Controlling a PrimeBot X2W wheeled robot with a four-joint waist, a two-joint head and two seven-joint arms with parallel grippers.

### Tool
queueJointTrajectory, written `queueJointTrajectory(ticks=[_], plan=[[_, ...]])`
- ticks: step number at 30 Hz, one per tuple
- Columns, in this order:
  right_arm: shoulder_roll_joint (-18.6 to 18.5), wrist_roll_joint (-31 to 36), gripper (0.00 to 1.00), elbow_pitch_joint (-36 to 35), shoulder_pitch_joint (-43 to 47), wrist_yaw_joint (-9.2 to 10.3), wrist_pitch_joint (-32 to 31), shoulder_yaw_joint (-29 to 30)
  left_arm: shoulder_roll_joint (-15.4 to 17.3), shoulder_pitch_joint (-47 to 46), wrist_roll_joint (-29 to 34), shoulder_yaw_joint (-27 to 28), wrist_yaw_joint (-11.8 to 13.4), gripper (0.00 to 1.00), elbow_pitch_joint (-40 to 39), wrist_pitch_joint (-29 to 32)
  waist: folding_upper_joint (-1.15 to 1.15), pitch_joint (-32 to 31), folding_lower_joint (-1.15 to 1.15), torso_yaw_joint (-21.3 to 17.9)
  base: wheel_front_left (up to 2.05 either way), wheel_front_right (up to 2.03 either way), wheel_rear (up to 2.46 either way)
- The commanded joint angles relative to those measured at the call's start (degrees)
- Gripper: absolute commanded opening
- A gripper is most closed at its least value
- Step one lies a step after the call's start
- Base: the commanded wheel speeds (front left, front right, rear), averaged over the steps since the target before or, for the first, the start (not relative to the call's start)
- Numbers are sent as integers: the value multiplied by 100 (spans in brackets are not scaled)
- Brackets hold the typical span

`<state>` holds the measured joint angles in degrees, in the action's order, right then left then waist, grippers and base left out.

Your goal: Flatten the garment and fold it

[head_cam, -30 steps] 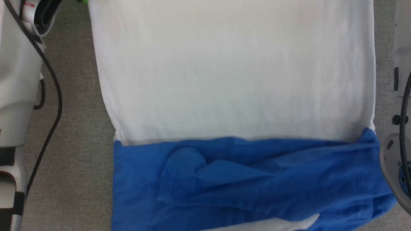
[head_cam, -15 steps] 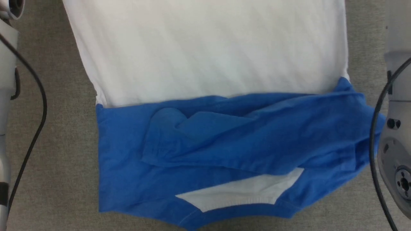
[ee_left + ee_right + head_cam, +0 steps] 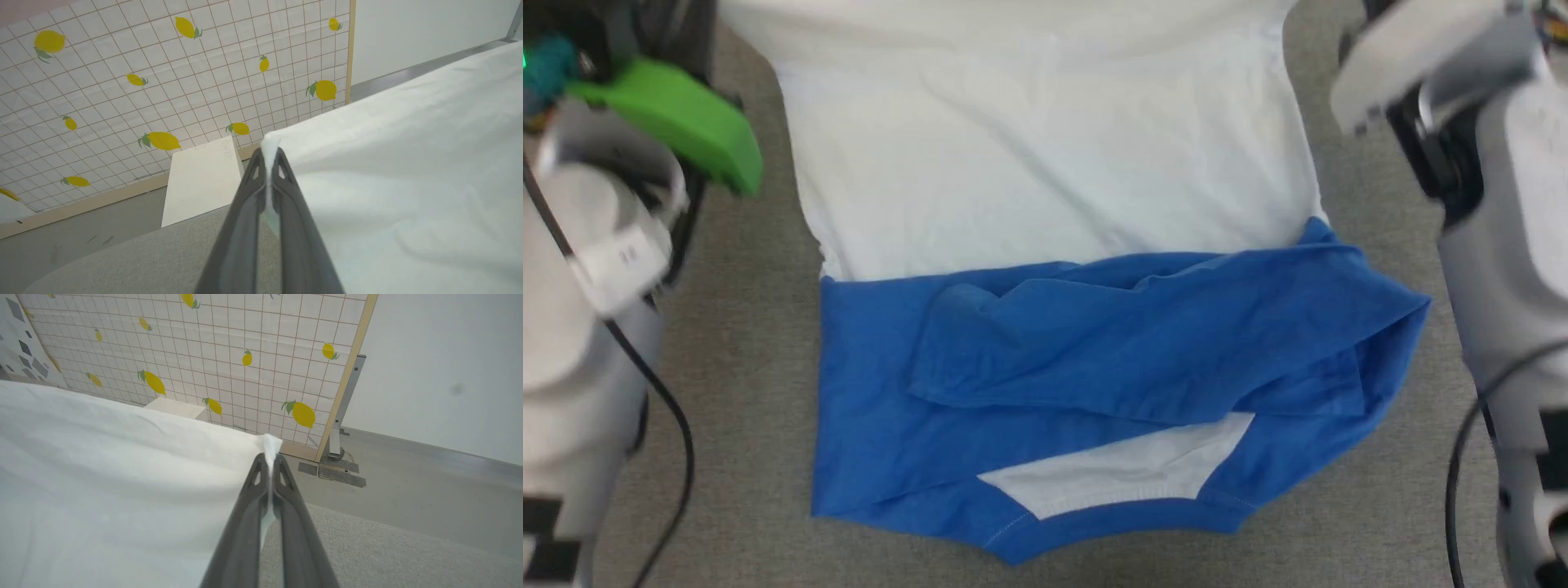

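We read place as robot lab or staged test room, not lived-in home. We see freestanding partition [image 3: 245,355] papered in lemon-and-grid print, wooden edge strip [image 3: 350,371], metal foot [image 3: 338,441], tape patches [image 3: 333,473] on plain grey floor [image 3: 408,506] beside it. Second panel [image 3: 24,351] with grey diamond print at its side. Behind, bare pale wall [image 3: 441,367]. We note grey fabric-covered desk [image 3: 743,343], plain white box [image 3: 200,183] just past it, cabled robot arms [image 3: 572,343] at both edges.

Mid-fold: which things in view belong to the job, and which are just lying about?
Job: garment; left gripper and right gripper, each shut on a white corner.
Lying about: white box; lemon-print panel; grey surface under the garment.
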<state>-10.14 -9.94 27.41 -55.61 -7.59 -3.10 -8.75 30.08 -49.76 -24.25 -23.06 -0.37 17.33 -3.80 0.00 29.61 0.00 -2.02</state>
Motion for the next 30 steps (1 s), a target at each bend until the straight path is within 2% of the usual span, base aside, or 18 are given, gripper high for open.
queueJointTrajectory(ticks=[1, 6, 15, 20, 24, 30], plan=[[-99, -105, 0, -208, 340, 10, 22, -31, 74, 326, -65, -4, 80, 0, -174, -13, 0, -657, 0, 146, 0, 0, 0], [-378, -361, 0, -1191, 1628, 10, -89, 28, 202, 1527, -308, -58, 226, 0, -962, 84, 0, -1157, 0, 231, 0, 0, 0], [-551, -416, 0, -2719, 3720, 10, -867, 536, 191, 3438, -775, -251, 438, 0, -1957, 39, 0, -1625, 0, 312, 0, 0, 0], [-565, -284, 0, -3345, 4601, 10, -1293, 837, 133, 4073, -884, -408, 513, 0, -2061, -26, 0, -1744, 0, 325, 0, 0, 0], [-501, -132, 0, -3614, 5170, 10, -1530, 1061, 120, 4423, -1040, -510, 406, 0, -1945, -89, 0, -1775, 0, 352, 0, 0, 0], [-175, -12, 0, -3648, 5827, 10, -1750, 1331, 69, 4657, -1042, -781, 235, 0, -1673, -119, 0, -1851, 0, 419, 0, 0, 0]])
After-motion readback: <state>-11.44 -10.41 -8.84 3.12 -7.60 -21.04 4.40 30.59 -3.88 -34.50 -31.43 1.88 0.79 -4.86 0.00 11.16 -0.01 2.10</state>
